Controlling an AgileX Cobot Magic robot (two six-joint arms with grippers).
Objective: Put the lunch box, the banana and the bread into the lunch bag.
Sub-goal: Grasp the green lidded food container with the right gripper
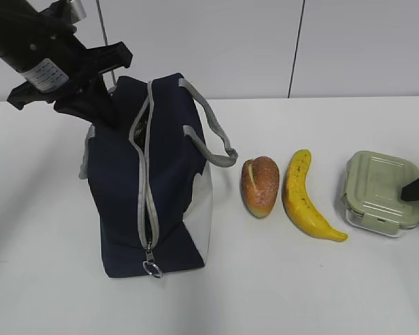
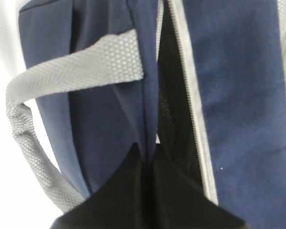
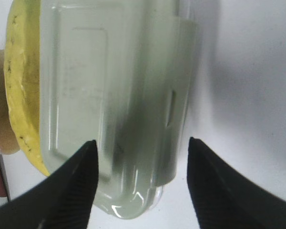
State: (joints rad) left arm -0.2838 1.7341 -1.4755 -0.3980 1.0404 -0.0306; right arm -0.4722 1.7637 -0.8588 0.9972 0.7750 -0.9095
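Right hand [image 3: 140, 148] astride lunch box [image 3: 109, 90], beside banana [image 3: 21, 86]

Bread [image 1: 260, 185], banana [image 1: 305, 197] beside lunch bag [image 1: 150, 188]

Even, bright light falls from above on the white table [image 1: 321, 286], giving only soft shadows under the lunch bag [image 1: 171, 209] and the banana [image 1: 304, 199], while the right wrist view is blurred, with glare on the lunch box [image 3: 114, 95] lid.
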